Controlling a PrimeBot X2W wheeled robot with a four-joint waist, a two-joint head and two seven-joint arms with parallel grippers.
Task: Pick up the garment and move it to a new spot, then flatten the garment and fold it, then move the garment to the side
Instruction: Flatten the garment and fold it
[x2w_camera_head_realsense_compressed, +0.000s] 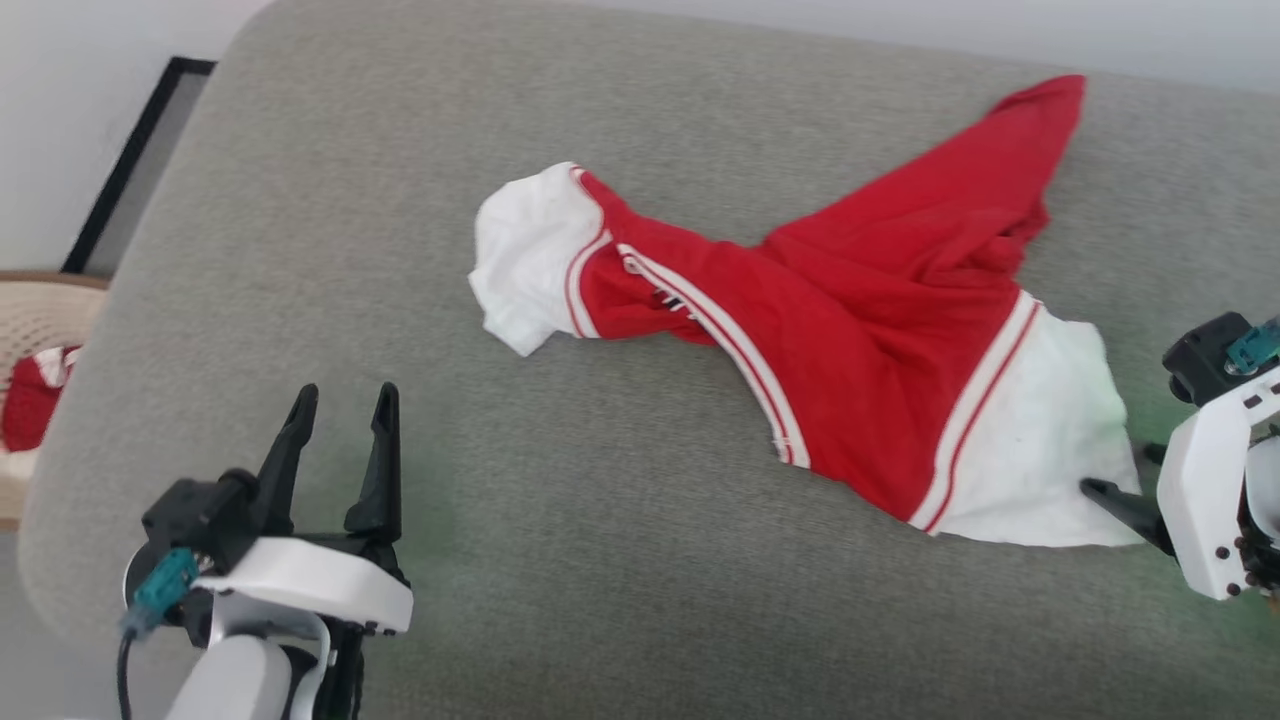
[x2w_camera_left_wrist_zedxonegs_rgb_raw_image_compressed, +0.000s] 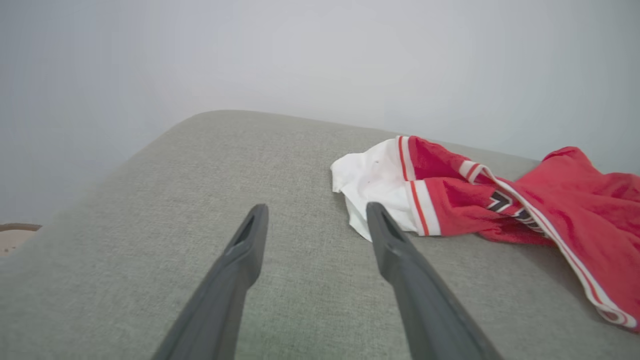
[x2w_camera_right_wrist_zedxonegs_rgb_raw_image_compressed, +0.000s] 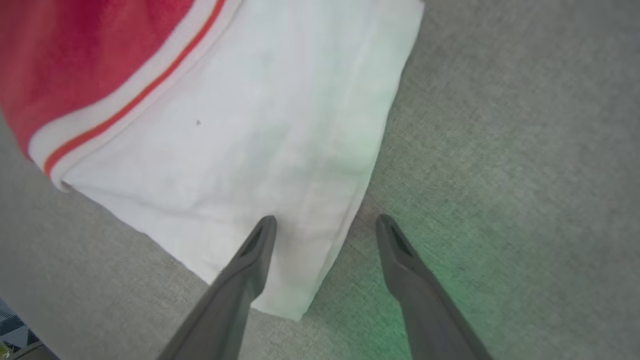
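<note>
The garment (x2w_camera_head_realsense_compressed: 860, 330) is a red top lying crumpled and twisted across the grey cushion (x2w_camera_head_realsense_compressed: 400, 200). One white sleeve end (x2w_camera_head_realsense_compressed: 525, 250) points left and another white sleeve end (x2w_camera_head_realsense_compressed: 1040, 440) lies at the lower right. My left gripper (x2w_camera_head_realsense_compressed: 343, 395) stands open over bare cushion, well short of the left sleeve. In the left wrist view the garment (x2w_camera_left_wrist_zedxonegs_rgb_raw_image_compressed: 500, 200) lies just beyond and right of the open left gripper (x2w_camera_left_wrist_zedxonegs_rgb_raw_image_compressed: 316, 210). My right gripper (x2w_camera_head_realsense_compressed: 1120, 475) is open at the right sleeve's corner. In the right wrist view the right gripper (x2w_camera_right_wrist_zedxonegs_rgb_raw_image_compressed: 325, 222) straddles the edge of the white sleeve (x2w_camera_right_wrist_zedxonegs_rgb_raw_image_compressed: 250, 125), holding nothing.
The cushion's rounded edge runs down the left side. Beyond it stands a pale basket (x2w_camera_head_realsense_compressed: 40, 310) with a red cloth (x2w_camera_head_realsense_compressed: 30, 400) inside, and a black-framed panel (x2w_camera_head_realsense_compressed: 130, 160) leans by the wall. Bare cushion (x2w_camera_head_realsense_compressed: 600, 560) lies in front of the garment.
</note>
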